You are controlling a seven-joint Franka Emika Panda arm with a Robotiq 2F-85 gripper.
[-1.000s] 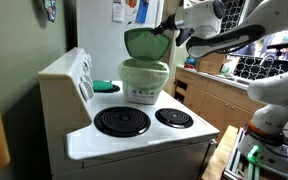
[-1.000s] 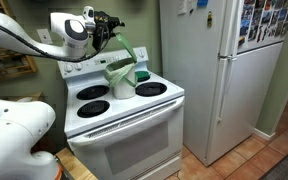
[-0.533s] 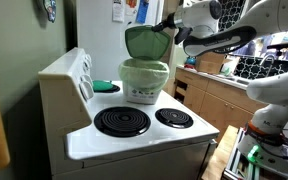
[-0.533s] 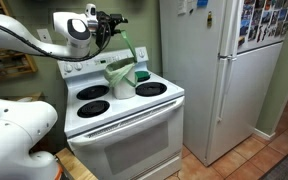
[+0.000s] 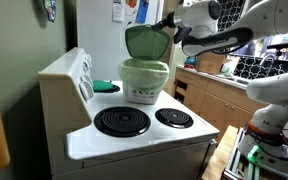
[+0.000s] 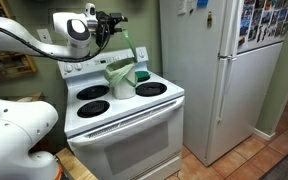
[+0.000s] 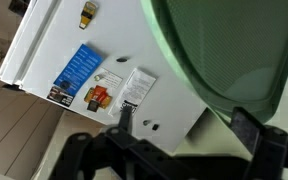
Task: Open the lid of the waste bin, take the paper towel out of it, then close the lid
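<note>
The whitish waste bin (image 5: 144,82) with its pale green liner stands on the back of the stove, also in the other exterior view (image 6: 121,80). The dark green lid (image 5: 144,41) is raised and tilted above the bin's rim; it shows edge-on in an exterior view (image 6: 129,45) and fills the upper right of the wrist view (image 7: 234,50). My gripper (image 5: 170,29) (image 6: 112,24) is at the lid's upper edge. In the wrist view the fingers (image 7: 187,122) are apart, with the lid's rim against one finger. The paper towel is hidden.
The white stove (image 5: 134,135) has black burners (image 5: 121,121) in front of the bin. A flat bright-green object (image 5: 106,86) lies beside the bin. The stove's control panel (image 5: 82,75) rises behind. A white fridge (image 6: 219,70) stands close by, and wooden cabinets (image 5: 219,100) are beyond.
</note>
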